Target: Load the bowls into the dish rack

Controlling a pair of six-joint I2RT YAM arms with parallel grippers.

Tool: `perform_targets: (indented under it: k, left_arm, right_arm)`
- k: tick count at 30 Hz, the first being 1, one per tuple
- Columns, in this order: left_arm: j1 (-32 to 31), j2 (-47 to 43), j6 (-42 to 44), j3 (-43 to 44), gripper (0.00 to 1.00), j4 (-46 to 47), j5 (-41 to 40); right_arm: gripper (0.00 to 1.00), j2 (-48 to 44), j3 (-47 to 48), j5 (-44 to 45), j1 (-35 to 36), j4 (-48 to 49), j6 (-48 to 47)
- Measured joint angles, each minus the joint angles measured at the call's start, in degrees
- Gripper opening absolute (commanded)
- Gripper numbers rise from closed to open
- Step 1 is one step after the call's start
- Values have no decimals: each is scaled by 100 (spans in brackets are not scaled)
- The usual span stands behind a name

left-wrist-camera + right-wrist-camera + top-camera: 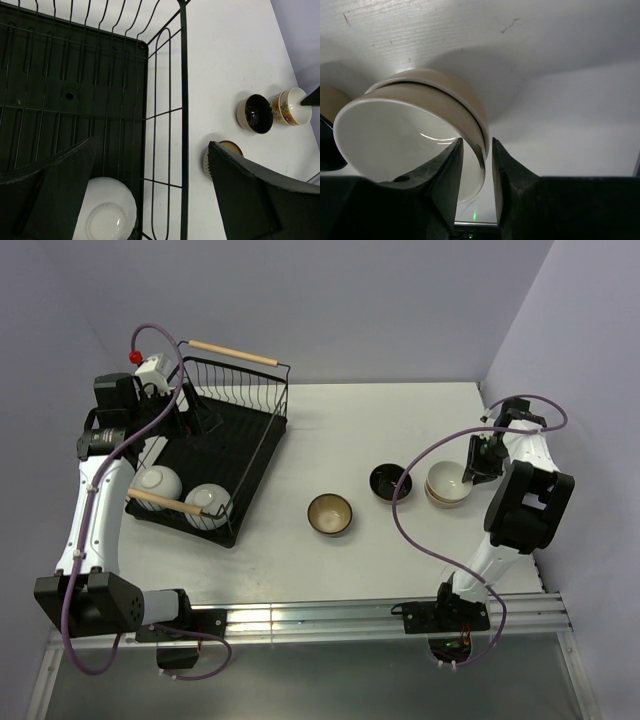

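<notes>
The black wire dish rack [235, 455] stands at the left and holds two white bowls [158, 483] [208, 502] at its near end. A brown bowl [329, 514], a black bowl [390, 482] and two stacked cream bowls [447, 484] sit on the table. My left gripper [190, 418] hovers open and empty over the rack [182, 100]; one white bowl [107, 210] lies below it. My right gripper [477, 145] is closing on the rim of the top cream bowl [400, 135], one finger inside and one outside. The lower cream bowl [445, 80] sits under it.
The white table [380, 430] ends at a metal rail along the near edge. Walls close in at the back and right. The rack's wooden handles [235, 352] [160, 502] stick up at its far and near ends. Purple cables loop off both arms.
</notes>
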Motion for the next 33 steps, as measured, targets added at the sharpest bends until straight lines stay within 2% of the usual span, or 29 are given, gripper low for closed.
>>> perform_targets:
  k: [2,6,13,17,33]
  left_arm:
    - [-2,26,0,0,99,-55,-7]
    - [0,96,0,0,100,-81,-33]
    - [0,195,2,11,99,-181,-61]
    - [0,197,0,13,99,-186,-116]
    - [44,186,96,164,99,-212,-142]
  right_arm:
    - [31,35,0,-2,26,13,13]
    - [21,35,0,7,57,31,11]
    - [12,35,0,-4,70,-70,-35]
    - [0,35,20,-33,70,-90,-59]
    - [0,0,686,-310,70,-503,-247]
